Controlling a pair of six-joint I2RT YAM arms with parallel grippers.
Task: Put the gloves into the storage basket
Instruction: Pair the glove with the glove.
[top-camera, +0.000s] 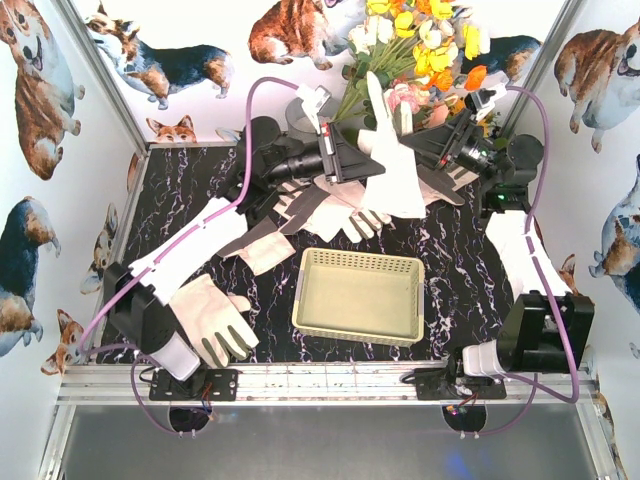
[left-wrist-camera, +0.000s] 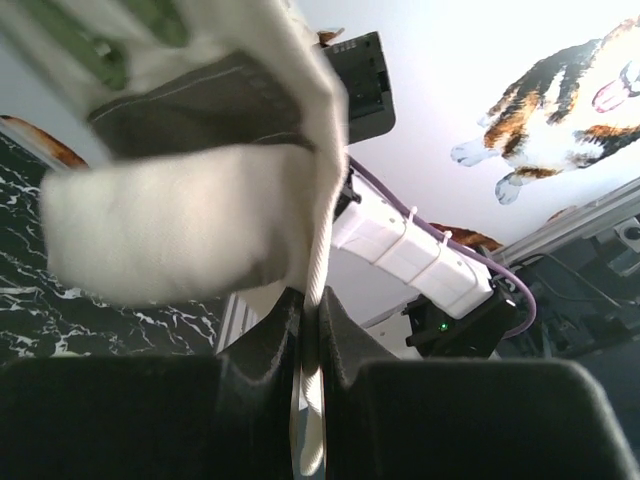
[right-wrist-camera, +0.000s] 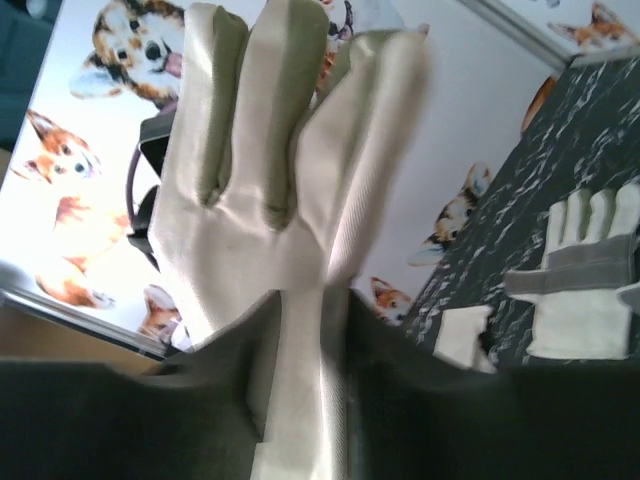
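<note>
A white glove (top-camera: 392, 175) with grey-olive patches hangs in the air at the back centre, above the table and behind the pale yellow storage basket (top-camera: 306, 300). My left gripper (top-camera: 352, 160) is shut on a glove's edge (left-wrist-camera: 180, 230). My right gripper (top-camera: 425, 150) is closing on a glove (right-wrist-camera: 260, 210) whose fingers point up. Both are on the same glove. Several more gloves lie in a pile (top-camera: 325, 212) under the grippers. One glove (top-camera: 215, 320) lies at the front left. The basket shows nothing inside.
A grey bucket (top-camera: 298, 115) with artificial flowers (top-camera: 420, 40) stands at the back. A flat white glove (top-camera: 265, 250) lies left of the basket. A glove on the table (right-wrist-camera: 585, 275) shows in the right wrist view. Corgi-print walls enclose the table.
</note>
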